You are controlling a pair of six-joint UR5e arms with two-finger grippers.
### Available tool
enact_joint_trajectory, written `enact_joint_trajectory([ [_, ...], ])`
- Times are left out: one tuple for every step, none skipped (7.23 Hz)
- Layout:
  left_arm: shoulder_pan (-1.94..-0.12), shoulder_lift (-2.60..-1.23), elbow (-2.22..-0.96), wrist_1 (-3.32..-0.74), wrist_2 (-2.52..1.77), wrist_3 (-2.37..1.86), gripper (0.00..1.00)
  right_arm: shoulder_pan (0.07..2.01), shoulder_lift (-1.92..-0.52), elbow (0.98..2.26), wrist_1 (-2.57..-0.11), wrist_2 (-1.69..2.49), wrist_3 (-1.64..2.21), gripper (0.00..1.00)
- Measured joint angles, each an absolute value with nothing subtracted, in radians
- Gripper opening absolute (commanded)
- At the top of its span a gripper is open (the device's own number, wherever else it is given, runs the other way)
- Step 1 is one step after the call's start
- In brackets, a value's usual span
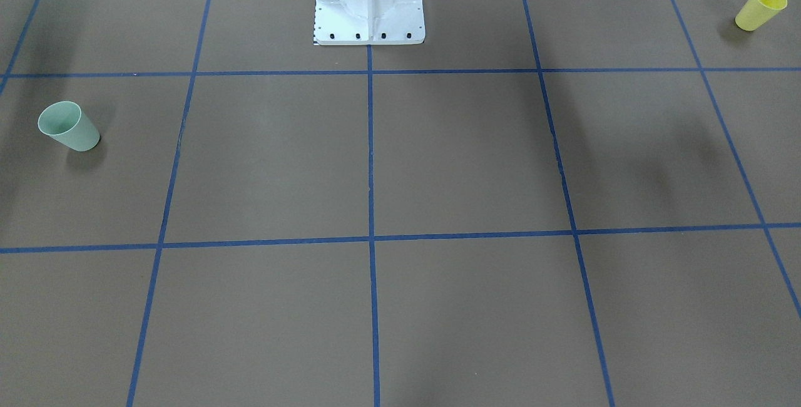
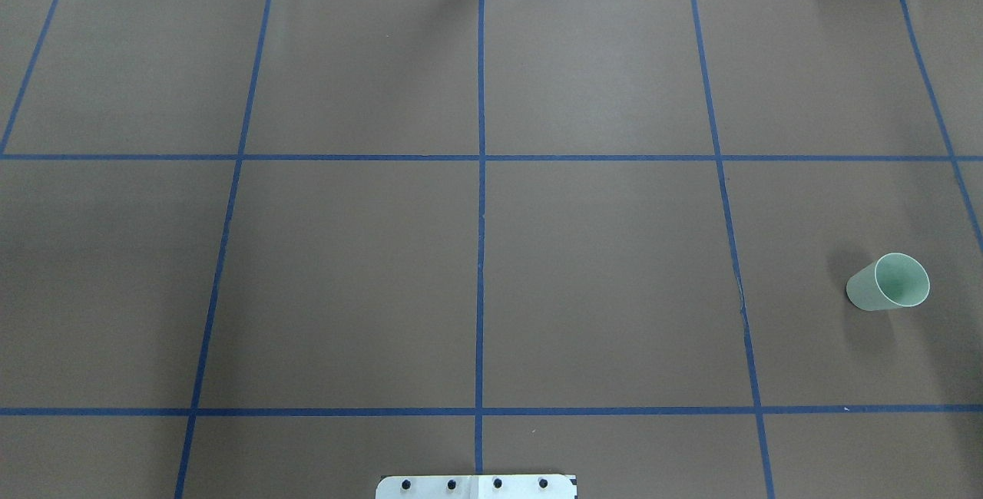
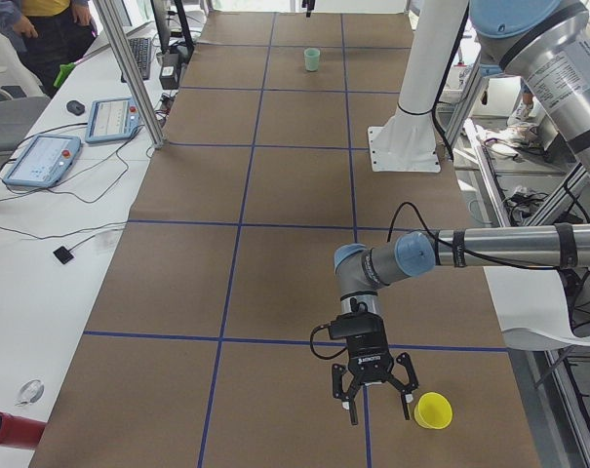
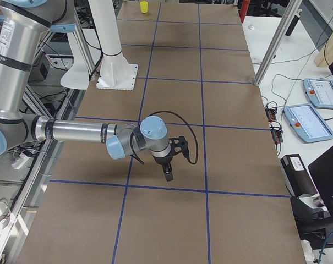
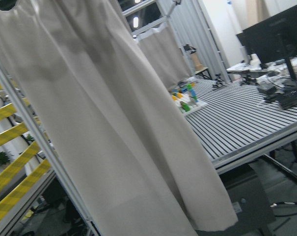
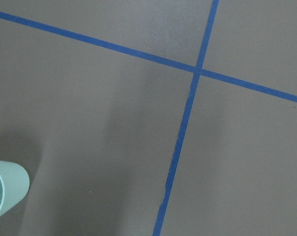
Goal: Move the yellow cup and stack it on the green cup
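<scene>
Yellow cup point(image 1: 759, 9) upright, empty; green cup point(image 1: 69, 126) upright, empty, well apart

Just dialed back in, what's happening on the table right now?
Nothing is held yet. The left gripper hangs much higher than the yellow cup, which stands upright at the robot's left end of the table. The green cup stands upright on the robot's right side, the right gripper well above the table near it. No stacking done.

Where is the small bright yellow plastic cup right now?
The yellow cup stands at the robot's left end of the table, top right in the front-facing view.
</scene>
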State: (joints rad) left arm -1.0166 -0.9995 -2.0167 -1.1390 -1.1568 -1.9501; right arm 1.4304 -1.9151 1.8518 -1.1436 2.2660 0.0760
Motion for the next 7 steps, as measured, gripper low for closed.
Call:
enact_joint_trajectory([
  [-0.931,-1.063,-2.007,-0.999,-1.259,-2.085,1.00,1.430,-1.915,1.852,-1.135,2.267,0.076,1.00],
  [-0.837,-1.160,-1.971,-0.862,-1.386,-2.208,1.00,1.430,-1.914,1.852,-1.125,2.267,0.075,1.00],
  [-0.777,-1.240,-1.919,-0.769,-1.489,-2.306,1.00,1.429,-1.914,1.852,-1.119,2.268,0.075,1.00],
  [-0.750,-1.276,-1.871,-0.729,-1.549,-2.379,1.00,1.427,-1.914,1.852,-1.112,2.269,0.075,1.00],
  [-0.736,-1.291,-1.829,-0.715,-1.606,-2.430,1.00,1.423,-1.914,1.852,-1.102,2.269,0.075,1.00],
  [-0.717,-1.298,-1.786,-0.719,-1.673,-2.465,1.00,1.417,-1.913,1.852,-1.091,2.270,0.076,1.00],
  [-0.691,-1.304,-1.744,-0.742,-1.736,-2.494,1.00,1.411,-1.913,1.852,-1.080,2.270,0.077,1.00],
])
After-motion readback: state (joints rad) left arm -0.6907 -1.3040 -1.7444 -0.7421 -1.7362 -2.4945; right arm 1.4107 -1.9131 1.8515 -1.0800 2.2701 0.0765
